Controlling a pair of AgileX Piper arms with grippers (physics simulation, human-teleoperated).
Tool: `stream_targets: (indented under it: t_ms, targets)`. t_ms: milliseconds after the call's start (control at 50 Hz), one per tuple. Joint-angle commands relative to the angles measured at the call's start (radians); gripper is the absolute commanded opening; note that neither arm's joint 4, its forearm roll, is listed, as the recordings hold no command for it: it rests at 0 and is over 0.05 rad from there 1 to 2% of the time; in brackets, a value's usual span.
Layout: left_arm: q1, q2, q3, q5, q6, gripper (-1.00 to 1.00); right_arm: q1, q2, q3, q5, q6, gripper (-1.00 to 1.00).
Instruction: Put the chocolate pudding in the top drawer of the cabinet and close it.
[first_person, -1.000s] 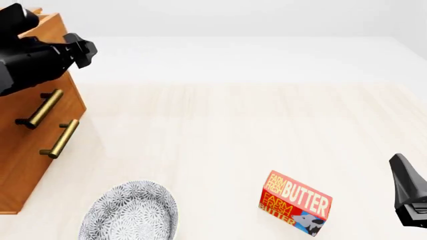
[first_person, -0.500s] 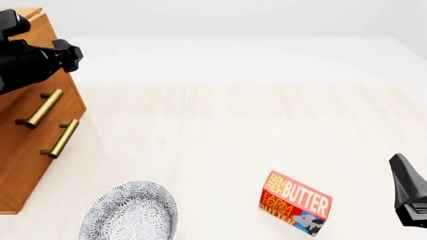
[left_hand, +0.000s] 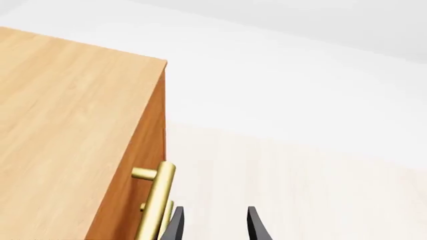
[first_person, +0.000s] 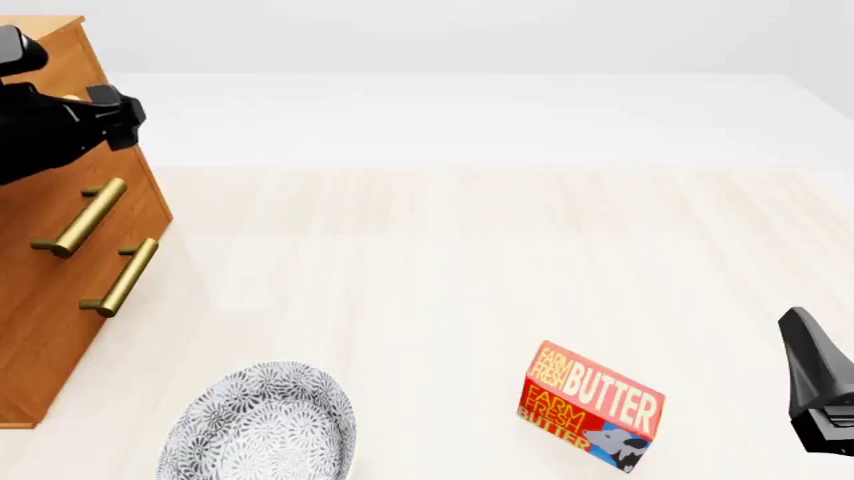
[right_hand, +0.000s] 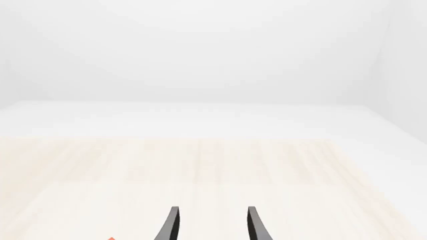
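The chocolate pudding is out of view in every frame. The wooden cabinet (first_person: 60, 300) stands at the left edge of the table. Its top drawer (first_person: 118, 170) carries a brass bar handle (first_person: 80, 217), and both drawer fronts look flush with the cabinet face. My left gripper (first_person: 123, 116) hovers beside the cabinet's upper front corner. In the left wrist view the left gripper (left_hand: 215, 227) is open and empty, just beside the brass handle (left_hand: 157, 200). My right gripper (first_person: 814, 390) rests at the right edge, and the right wrist view shows it (right_hand: 213, 225) open and empty.
A red-and-yellow butter box (first_person: 590, 405) stands near the front, left of the right gripper. A grey patterned plate (first_person: 260, 425) lies at the front left, near the cabinet's foot. The lower drawer has its own brass handle (first_person: 120, 278).
My left arm has drawn back to the left, toward the cabinet's upper corner. The right arm, butter box and plate have not moved.
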Motion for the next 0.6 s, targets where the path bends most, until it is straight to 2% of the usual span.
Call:
stream_targets:
  t_ms: [20,200,600]
  targets:
    - [0.025,0.146,0.007,-0.011,0.007,1.00,0.000,0.000,0.000,0.000,0.000,1.00]
    - [0.063,0.126,0.022,-0.015,0.017,1.00,0.000,0.000,0.000,0.000,0.000,1.00]
    - [0.050,0.019,0.034,0.047,0.035,1.00,0.000,0.000,0.000,0.000,0.000,1.00]
